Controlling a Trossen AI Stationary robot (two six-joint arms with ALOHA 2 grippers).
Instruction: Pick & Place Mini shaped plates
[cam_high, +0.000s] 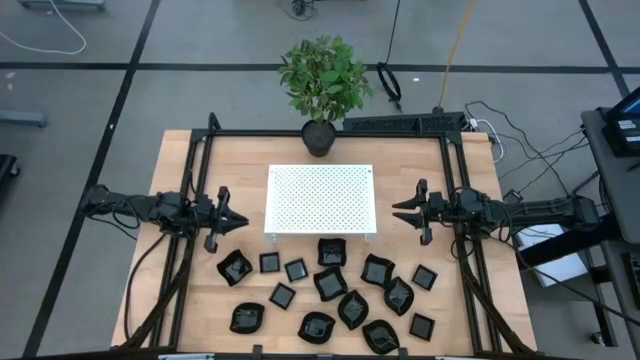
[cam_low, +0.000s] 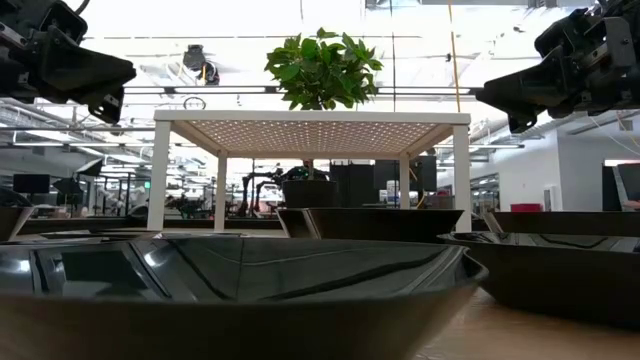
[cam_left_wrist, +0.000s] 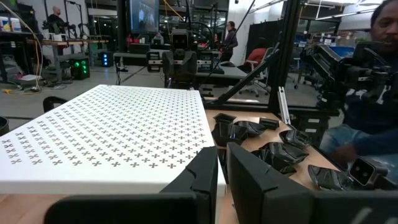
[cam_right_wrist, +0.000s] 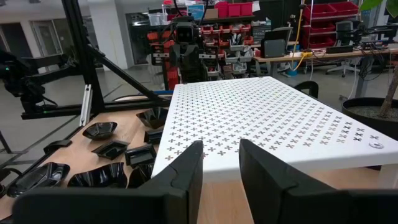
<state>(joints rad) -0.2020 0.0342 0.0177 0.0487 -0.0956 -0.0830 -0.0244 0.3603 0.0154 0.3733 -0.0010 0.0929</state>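
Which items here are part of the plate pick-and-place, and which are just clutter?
Job:
- mini shaped plates, scattered on the table's near half
- left gripper, empty, left of the platform
- right gripper, empty, right of the platform

Bystanders:
- white perforated platform, nothing on it
- potted plant behind the platform

No legible text, brand, number or sign found in any view. Small round dark mark noted near one corner of the white perforated rectangular platform (cam_right_wrist: 375, 145) in the right wrist view; too small to read. Cross-shaped cut-outs across the same platform are a hole pattern, not characters. Lit screens and red storage bins (cam_right_wrist: 323, 12) in the room behind show no readable lettering. Glossy black mini shaped plates (cam_high: 330, 283) carry no visible markings.
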